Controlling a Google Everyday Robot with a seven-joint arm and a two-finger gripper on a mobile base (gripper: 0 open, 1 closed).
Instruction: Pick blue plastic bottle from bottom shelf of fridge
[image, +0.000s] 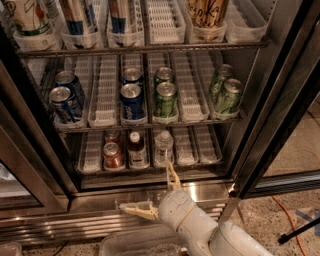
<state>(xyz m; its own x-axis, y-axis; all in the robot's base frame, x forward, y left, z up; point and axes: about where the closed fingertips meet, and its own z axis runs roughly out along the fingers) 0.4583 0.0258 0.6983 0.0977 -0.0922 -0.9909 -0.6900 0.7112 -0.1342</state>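
Fridge open, steel sill at the bottom, wire racks inside. White arm comes in from lower right, in front of the sill. Middle rack holds blue cans and green cans. Bottom shelf has ribbed clear trays. On it, left to right: red can, dark plastic bottle, clear water bottle. The dark plastic bottle stands upright in its lane, white cap, dark liquid. Gripper sits low, just outside the shelf edge. Its fingers are spread wide, holding nothing: one points up toward the water bottle, the other points left along the sill.
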